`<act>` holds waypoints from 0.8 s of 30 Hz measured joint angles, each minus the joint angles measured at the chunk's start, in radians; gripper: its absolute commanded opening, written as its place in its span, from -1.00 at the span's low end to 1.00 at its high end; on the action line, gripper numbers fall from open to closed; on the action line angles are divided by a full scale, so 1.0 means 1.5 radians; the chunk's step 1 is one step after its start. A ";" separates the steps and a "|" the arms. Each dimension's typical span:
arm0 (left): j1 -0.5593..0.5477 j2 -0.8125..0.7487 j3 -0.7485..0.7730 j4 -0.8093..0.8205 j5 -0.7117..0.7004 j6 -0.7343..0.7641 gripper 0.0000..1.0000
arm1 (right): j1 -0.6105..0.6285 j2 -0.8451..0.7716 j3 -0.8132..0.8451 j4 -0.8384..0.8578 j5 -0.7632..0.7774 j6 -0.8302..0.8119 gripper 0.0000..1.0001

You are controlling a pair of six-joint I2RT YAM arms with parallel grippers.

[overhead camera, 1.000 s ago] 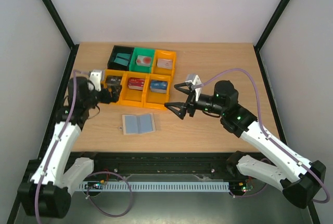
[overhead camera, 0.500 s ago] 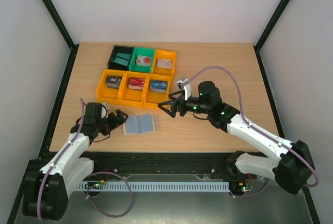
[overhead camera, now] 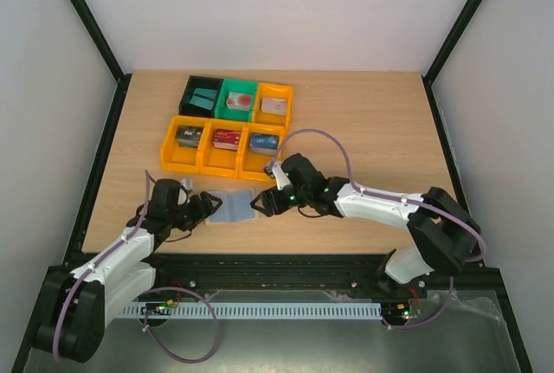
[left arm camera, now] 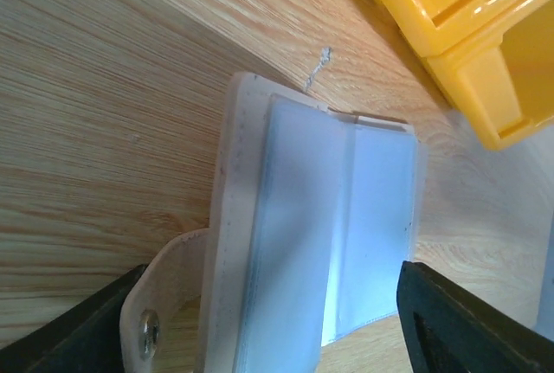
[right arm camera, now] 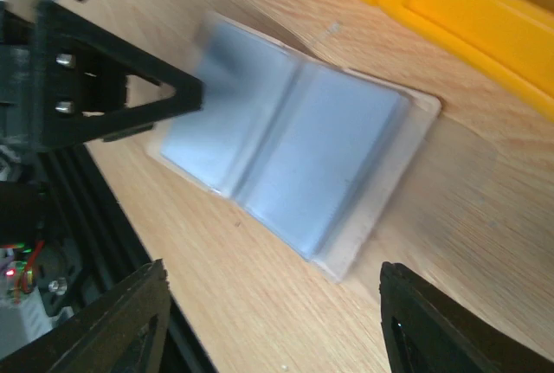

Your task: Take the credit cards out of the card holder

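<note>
The card holder lies open and flat on the wood, grey-blue inside up, with a tan rim and a snap tab. My left gripper is low at its left end. In the left wrist view the holder sits between that gripper's spread fingers, which are open. My right gripper is at the holder's right end, open, over bare wood just short of the holder in the right wrist view. No credit cards show in the holder's pockets. A teal card lies in the black bin.
Orange bins holding small items stand just behind the holder, with black, green and orange bins further back. An orange bin wall is close to the holder's far corner. The table's front edge is near the holder.
Both arms have come down to the holder, the left from beside the bins and the right from the middle of the table. Both sets of jaws have narrowed somewhat.
</note>
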 measured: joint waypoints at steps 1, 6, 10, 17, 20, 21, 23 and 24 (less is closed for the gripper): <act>-0.003 0.002 -0.004 0.009 0.002 -0.003 0.43 | 0.003 0.011 0.000 0.001 0.005 0.007 0.19; -0.018 0.014 -0.020 0.047 0.010 -0.016 -0.09 | 0.011 0.077 0.002 0.013 0.024 0.045 0.06; -0.025 0.023 -0.031 0.077 0.016 -0.025 -0.92 | 0.013 0.126 0.002 0.016 0.037 0.062 0.01; -0.029 -0.007 -0.034 0.098 0.025 -0.020 -0.96 | 0.013 0.135 0.014 0.014 0.043 0.047 0.07; -0.029 -0.045 -0.033 0.092 0.038 -0.001 -0.96 | 0.009 0.099 0.014 0.004 0.033 0.018 0.11; -0.031 -0.059 -0.029 0.088 0.046 0.010 -0.96 | 0.004 0.079 0.014 0.000 0.025 0.007 0.13; -0.036 -0.092 -0.018 0.088 0.065 0.034 -0.96 | -0.012 0.025 0.010 -0.003 -0.007 -0.016 0.18; -0.039 -0.107 -0.012 0.090 0.076 0.045 -0.96 | -0.028 -0.011 0.005 0.000 -0.029 -0.027 0.21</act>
